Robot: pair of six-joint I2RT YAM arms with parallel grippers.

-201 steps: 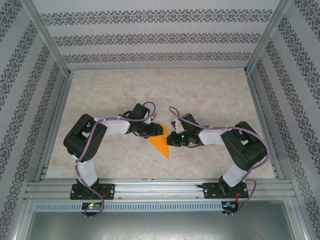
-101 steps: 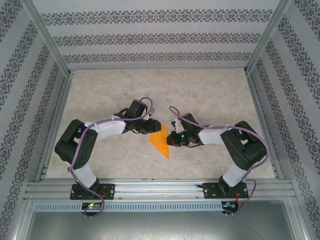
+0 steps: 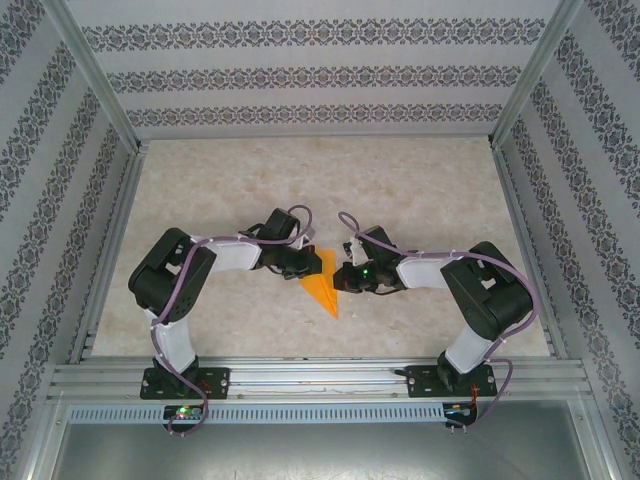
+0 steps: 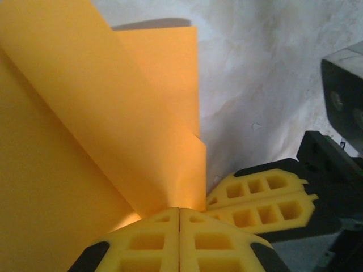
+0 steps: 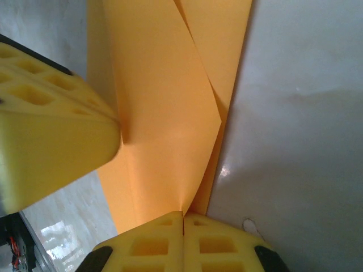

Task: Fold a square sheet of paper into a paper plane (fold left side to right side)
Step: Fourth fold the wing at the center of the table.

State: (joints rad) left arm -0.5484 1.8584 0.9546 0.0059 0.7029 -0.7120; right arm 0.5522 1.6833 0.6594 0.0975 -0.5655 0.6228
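Since 1 second earlier, my left gripper (image 3: 304, 267) had closed almost fully onto the left flap of the orange paper (image 3: 324, 294) at frame centre, with the right gripper (image 3: 344, 280) pinched shut on its right edge, so I judged the left-to-right fold underway, next needing that flap carried rightward, the long axis near vertical and the tip toward the lower edge.

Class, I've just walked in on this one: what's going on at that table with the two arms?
A robot is part-way through folding the orange paper into a plane. The paper lies mid-table, already creased to a point that aims at the near edge. The left claw is almost shut on a raised flap from one side and the right claw is shut on a flap from the other. The fold is not yet flat.
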